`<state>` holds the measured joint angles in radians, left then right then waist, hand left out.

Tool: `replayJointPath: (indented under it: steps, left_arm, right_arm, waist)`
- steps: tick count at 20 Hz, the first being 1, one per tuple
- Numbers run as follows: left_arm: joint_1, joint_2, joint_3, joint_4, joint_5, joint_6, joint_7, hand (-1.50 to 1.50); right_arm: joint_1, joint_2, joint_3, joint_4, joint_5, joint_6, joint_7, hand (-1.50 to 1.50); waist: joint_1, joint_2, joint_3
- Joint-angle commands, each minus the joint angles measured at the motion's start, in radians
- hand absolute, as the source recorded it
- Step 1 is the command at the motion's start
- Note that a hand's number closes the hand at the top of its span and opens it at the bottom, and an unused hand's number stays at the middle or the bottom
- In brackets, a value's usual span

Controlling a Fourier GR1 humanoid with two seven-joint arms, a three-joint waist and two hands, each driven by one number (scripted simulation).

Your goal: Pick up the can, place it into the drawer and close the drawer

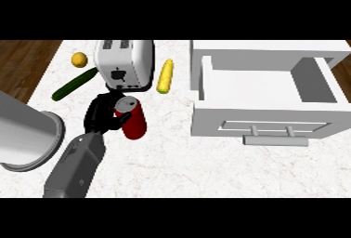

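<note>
— one can (pixel 134 123) is found just in front of the toaster (pixel 125 56), with the left hand (pixel 101 114) curled round its side.

— it is judged light, stiff and slick, so the mid-body is best held. bare counter (pixel 171 160) is offered rightward, and the open drawer (pixel 260 122) must be entered over its front wall.

Head camera looks steeply down on the kitchen counter (pixel 205 172).
It sits close overhead, with the drawer (pixel 254 86) at frame right and a grey forearm (pixel 75 162) showing at the lower left edge.
</note>
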<state>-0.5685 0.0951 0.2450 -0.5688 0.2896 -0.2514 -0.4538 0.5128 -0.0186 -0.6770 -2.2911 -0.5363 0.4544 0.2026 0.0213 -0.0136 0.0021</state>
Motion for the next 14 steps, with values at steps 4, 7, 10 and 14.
replayJointPath:
  steps: [4,7,10,14]
  left_arm:
    - [0.075,-0.051,-0.078,-0.402,-0.003,0.181,0.208,1.50]
    - [0.069,-0.091,-0.128,-0.559,-0.022,0.284,0.333,1.50]
    - [0.046,-0.091,-0.151,-0.681,-0.027,0.355,0.446,1.50]
    - [0.082,-0.095,-0.244,-0.868,-0.034,0.454,0.563,1.50]
  right_arm:
    - [0.018,0.004,-0.017,-0.045,-0.029,0.007,0.031,-1.50]
    - [0.038,0.002,-0.032,-0.081,-0.067,-0.010,0.062,-1.50]
    - [0.012,0.018,-0.002,-0.019,0.002,0.022,-0.010,-1.50]
    - [-0.048,0.018,0.004,-0.026,0.005,-0.020,0.047,-1.50]
  waist:
    - [0.000,-0.001,0.000]
    - [-0.006,-0.001,-0.001]
    - [-0.016,0.006,-0.001]
    - [-0.010,0.008,-0.002]
